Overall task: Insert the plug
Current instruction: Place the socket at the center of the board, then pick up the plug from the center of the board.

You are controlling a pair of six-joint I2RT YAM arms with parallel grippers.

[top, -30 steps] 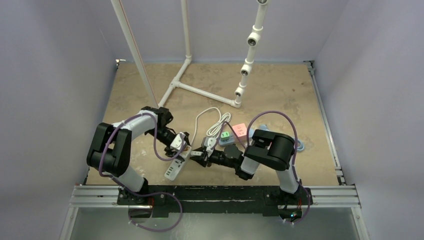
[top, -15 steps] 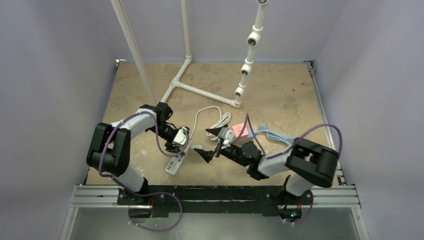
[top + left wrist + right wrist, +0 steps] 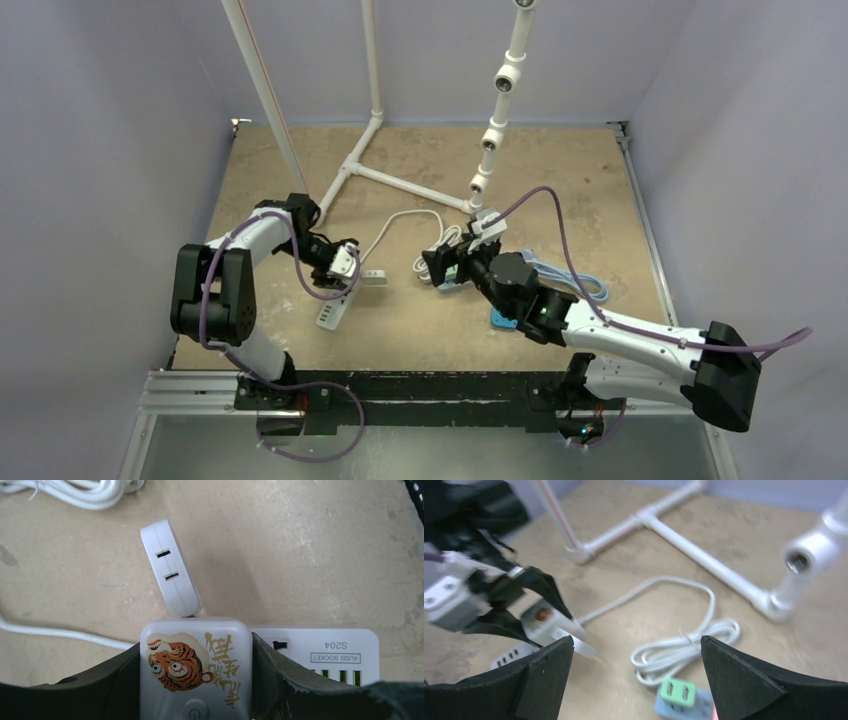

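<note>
Left claw [image 3: 195, 642] tight on the tiger-printed block [image 3: 195, 672], white two-slot piece [image 3: 170, 575] against its front edge; right claw [image 3: 636, 640] wide apart.

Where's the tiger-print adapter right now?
The tiger-print adapter is bottom centre in the left wrist view, held by the left gripper, with the USB socket strip to its right and a two-slot connector at its top.
</note>
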